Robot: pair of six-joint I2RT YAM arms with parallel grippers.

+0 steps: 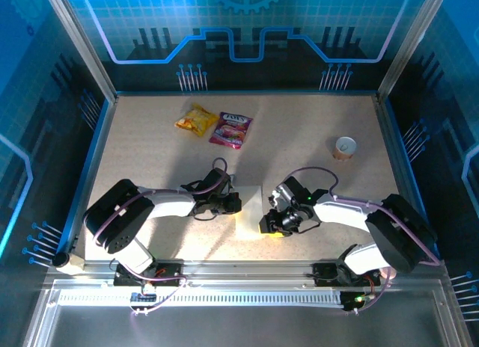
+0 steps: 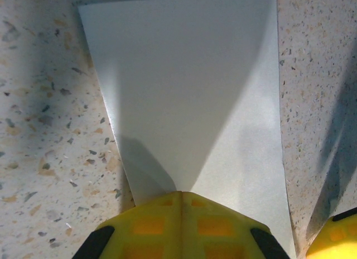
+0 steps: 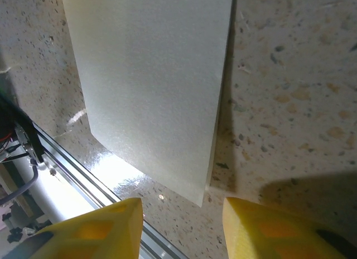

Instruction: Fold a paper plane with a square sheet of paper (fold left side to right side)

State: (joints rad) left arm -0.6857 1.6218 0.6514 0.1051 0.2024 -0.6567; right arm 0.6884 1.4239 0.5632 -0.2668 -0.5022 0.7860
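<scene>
White paper is the hardest thing to read here. From above, the sheet of paper (image 1: 249,207) is a pale upright strip between the two claws, washed out by glare at its near end and partly covered by both. Its shape looks like a narrow rectangle, and along one long side the right wrist view shows a second edge just under the top one, so it lies doubled. In the left wrist view its near edge runs under the yellow fingers (image 2: 150,228); whether a layer is pinched there cannot be told.

It lies flat on a speckled beige table (image 1: 150,160) walled in blue panels printed with circuit lines, with a metal rail along the near edge. Far back lie a yellow snack packet (image 1: 197,120) and a pink snack packet (image 1: 230,129), just beside each other, and a small round cup (image 1: 345,147) stands well apart to the right.

The left claw (image 1: 233,203) is closed, tips on the paper's left edge. The right claw (image 1: 271,226) stands parted at the sheet's near right corner, holding nothing.
</scene>
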